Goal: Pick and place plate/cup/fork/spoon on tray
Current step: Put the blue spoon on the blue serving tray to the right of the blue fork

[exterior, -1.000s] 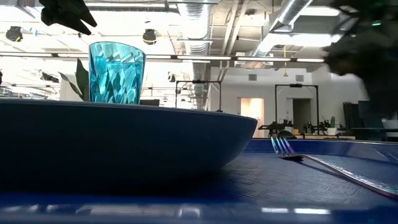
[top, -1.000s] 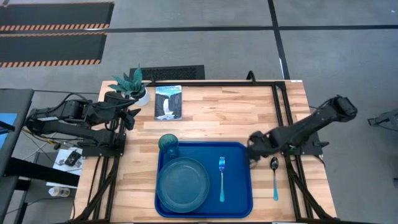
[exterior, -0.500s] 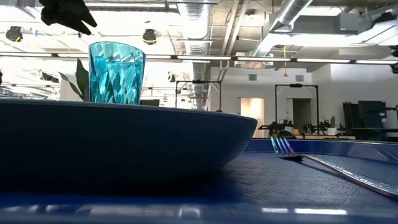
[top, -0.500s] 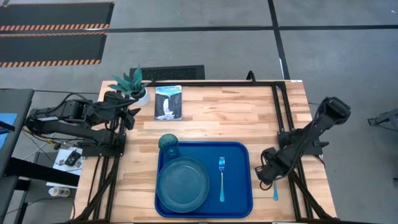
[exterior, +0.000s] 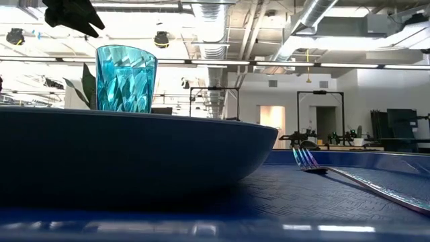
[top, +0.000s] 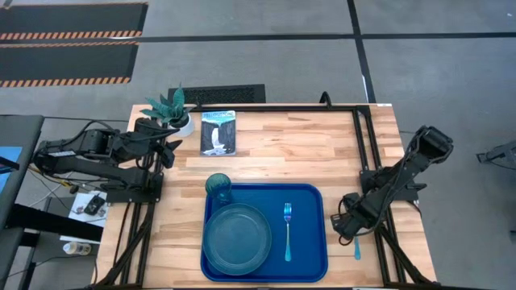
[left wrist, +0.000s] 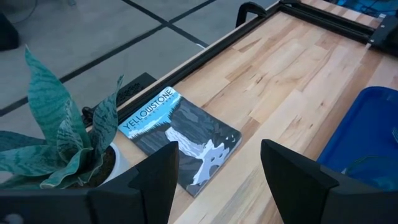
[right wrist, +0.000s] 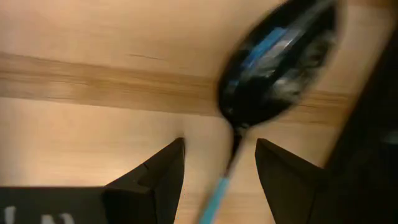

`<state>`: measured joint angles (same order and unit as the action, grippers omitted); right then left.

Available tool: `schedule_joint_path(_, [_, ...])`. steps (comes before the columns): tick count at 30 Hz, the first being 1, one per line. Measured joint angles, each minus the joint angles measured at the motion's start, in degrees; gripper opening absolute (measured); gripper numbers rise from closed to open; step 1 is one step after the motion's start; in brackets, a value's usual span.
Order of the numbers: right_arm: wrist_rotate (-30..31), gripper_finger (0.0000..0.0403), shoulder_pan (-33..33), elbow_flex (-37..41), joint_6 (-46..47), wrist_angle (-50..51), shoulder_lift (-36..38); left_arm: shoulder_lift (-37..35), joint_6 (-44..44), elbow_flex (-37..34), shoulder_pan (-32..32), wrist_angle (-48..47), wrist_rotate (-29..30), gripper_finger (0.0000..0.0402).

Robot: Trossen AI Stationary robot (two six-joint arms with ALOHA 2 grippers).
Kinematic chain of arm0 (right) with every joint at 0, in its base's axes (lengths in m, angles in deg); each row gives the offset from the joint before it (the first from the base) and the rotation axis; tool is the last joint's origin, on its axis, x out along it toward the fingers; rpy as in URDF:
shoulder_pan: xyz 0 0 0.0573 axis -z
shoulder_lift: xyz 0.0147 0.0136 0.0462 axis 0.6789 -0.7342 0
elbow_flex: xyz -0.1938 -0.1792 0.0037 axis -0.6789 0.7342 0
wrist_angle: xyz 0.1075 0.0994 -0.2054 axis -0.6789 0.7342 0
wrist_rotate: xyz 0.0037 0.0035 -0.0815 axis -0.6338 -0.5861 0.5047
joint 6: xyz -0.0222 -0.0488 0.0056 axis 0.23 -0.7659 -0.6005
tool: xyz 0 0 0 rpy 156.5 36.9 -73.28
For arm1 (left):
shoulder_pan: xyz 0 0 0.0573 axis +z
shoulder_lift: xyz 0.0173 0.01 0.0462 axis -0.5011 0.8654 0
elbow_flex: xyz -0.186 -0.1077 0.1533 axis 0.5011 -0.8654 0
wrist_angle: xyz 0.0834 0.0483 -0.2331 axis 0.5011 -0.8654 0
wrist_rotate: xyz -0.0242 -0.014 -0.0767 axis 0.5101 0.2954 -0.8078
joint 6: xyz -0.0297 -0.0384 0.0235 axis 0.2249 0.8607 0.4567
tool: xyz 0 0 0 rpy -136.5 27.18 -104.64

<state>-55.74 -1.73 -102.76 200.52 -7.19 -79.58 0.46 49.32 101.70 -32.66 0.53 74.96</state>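
Note:
The blue tray lies at the table's near middle. On it rest the teal plate, the teal cup upright at its far left corner, and the fork. The low view shows the plate, cup and fork. The spoon lies on the wood right of the tray; only its handle end shows from above. My right gripper is low over it, open, its fingers on either side of the spoon's neck below the dark bowl. My left gripper waits open by the plant.
A potted plant and a printed booklet stand at the far left. A black frame rail runs along the table's right side, close to my right arm. Bare wood lies between the booklet and the rail.
My right gripper has moved from the tray's far right corner toward the near edge and down over the spoon, covering its bowl in the high view. It has left the low view. The spoon has stayed in place.

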Motion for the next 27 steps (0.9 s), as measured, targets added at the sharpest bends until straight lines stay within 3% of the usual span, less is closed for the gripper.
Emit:
schedule_joint_path(7, [1.0,0.0188,0.07,3.23,1.92,-4.4,0.56,0.0,0.05,0.0,-0.01,-0.16,0.04,0.0215])
schedule_joint_path(17, [1.92,0.0015,-0.09,3.45,2.44,-4.0,1.54,0.0,0.04,0.0,0.0,-0.2,0.83,0.0215])
schedule_joint_path(27, [3.69,0.0006,0.0,1.75,-0.02,-0.79,1.77,0.0,0.04,0.0,0.0,-0.24,0.75,0.0215])
